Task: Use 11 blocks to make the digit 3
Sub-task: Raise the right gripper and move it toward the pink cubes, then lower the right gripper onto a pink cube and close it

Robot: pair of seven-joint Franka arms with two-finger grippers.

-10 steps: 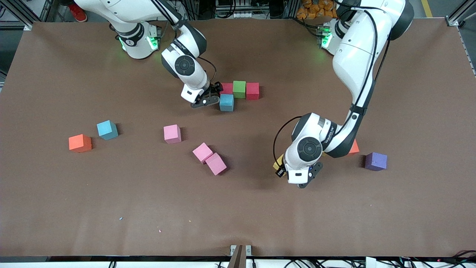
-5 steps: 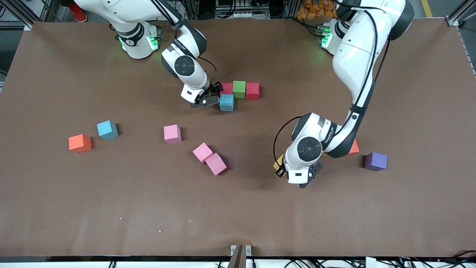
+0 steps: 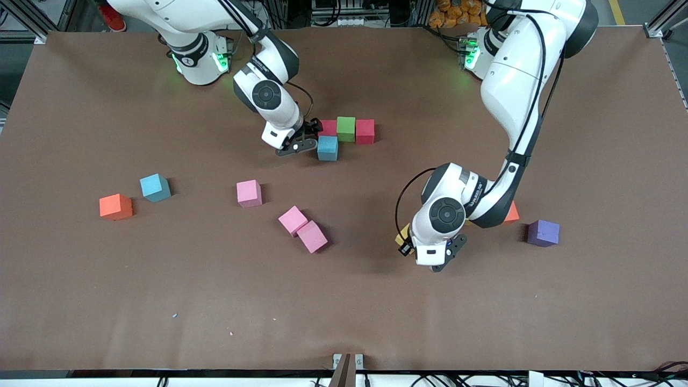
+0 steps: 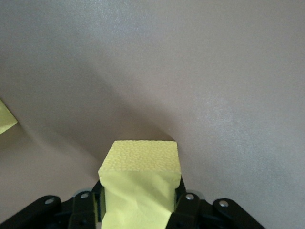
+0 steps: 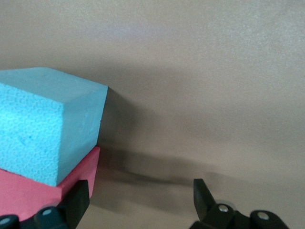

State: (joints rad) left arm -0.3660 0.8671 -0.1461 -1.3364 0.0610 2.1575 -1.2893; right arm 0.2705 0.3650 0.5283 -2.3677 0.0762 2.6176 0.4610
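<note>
Toward the robots' edge of the tabletop (image 3: 86, 301), near its middle, you see a row of red block (image 3: 328, 127), green block (image 3: 346, 129) and second red block (image 3: 365, 131), with a light blue block (image 3: 327, 148) touching the row on the side nearer the front camera. Your right gripper (image 3: 301, 141) sits low beside that blue block, jaws spread wide and holding nothing; the right wrist view shows the blue cube (image 5: 47, 124) against a red one (image 5: 43, 195).

Your left gripper (image 3: 414, 248) is clamped on a yellow block (image 4: 140, 186), above bare table near the left arm's end. An orange block (image 3: 511, 212) peeks from under that arm, with a purple one (image 3: 543, 233) close by.

Three pink blocks (image 3: 249, 193) (image 3: 293, 220) (image 3: 312, 236), another light blue (image 3: 155, 187) and an orange cube (image 3: 115, 207) lie scattered toward the right arm's end. Lettering on the arms' wrists is too small for you to read.
</note>
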